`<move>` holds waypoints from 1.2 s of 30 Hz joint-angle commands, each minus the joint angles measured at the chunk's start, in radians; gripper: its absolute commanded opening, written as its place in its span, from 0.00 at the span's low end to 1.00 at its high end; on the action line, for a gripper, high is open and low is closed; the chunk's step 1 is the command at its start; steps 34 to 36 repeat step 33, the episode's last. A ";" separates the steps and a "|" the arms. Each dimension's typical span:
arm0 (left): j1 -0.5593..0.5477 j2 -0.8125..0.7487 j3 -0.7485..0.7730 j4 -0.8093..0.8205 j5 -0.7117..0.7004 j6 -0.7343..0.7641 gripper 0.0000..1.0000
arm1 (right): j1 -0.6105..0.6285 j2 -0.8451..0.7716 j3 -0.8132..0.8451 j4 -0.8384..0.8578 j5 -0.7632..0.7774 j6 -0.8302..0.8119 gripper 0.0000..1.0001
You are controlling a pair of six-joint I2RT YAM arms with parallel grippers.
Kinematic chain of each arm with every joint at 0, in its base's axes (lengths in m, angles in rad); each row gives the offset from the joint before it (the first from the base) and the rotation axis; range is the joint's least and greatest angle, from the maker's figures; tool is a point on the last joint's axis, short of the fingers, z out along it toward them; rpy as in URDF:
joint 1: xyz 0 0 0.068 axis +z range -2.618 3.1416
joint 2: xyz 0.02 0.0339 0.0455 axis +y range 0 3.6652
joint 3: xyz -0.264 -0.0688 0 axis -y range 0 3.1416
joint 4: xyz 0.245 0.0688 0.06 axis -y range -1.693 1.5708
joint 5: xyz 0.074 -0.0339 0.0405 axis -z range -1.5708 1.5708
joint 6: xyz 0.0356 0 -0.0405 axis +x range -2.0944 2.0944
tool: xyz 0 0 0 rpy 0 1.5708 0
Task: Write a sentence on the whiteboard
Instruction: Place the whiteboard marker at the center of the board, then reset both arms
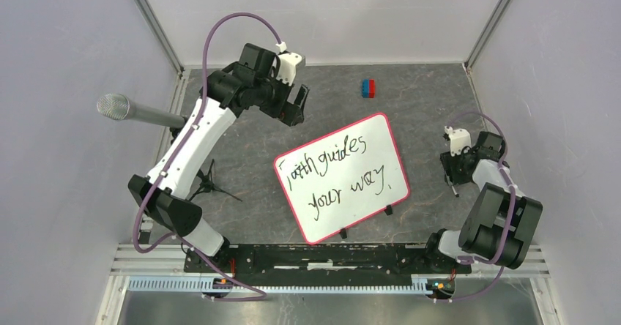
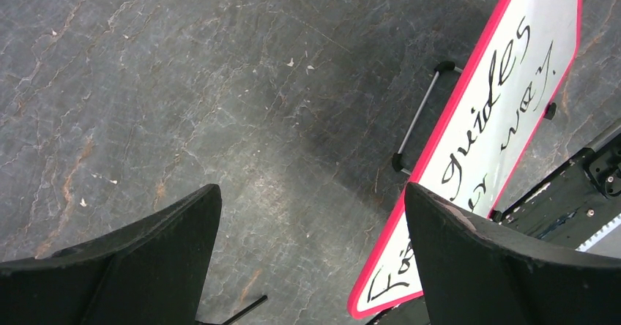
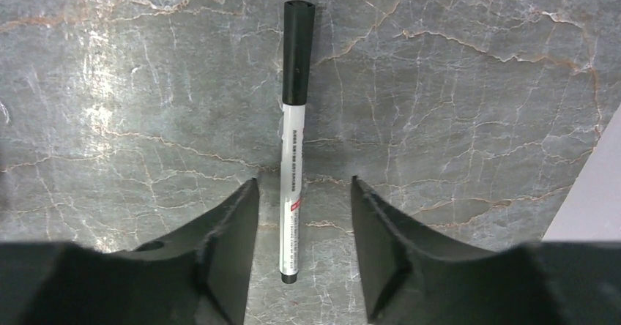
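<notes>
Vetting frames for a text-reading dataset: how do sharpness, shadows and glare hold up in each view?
Top external: the sentence on the whiteboard is sharp, evenly lit and glare-free. Left wrist: a soft shadow darkens the table beside the whiteboard; the writing is legible. Right wrist: the marker is crisp; pale sheen on the table at left.

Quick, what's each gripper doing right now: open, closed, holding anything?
Left gripper: open, holding nothing.
Right gripper: open; the marker lies between its jaws, not gripped.
</notes>
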 commanded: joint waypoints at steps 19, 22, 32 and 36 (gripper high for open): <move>0.006 -0.053 0.150 0.100 -0.493 -0.121 1.00 | 0.151 -0.031 0.666 -0.200 -0.260 0.147 0.98; 0.009 -0.060 0.120 0.116 -0.544 -0.120 1.00 | 0.215 -0.055 0.759 -0.171 -0.273 0.216 0.98; 0.033 -0.102 0.048 0.122 -0.536 -0.127 1.00 | 0.359 -0.107 0.764 -0.149 -0.259 0.303 0.98; 0.035 -0.110 0.033 0.128 -0.527 -0.126 1.00 | 0.362 -0.106 0.753 -0.149 -0.255 0.300 0.98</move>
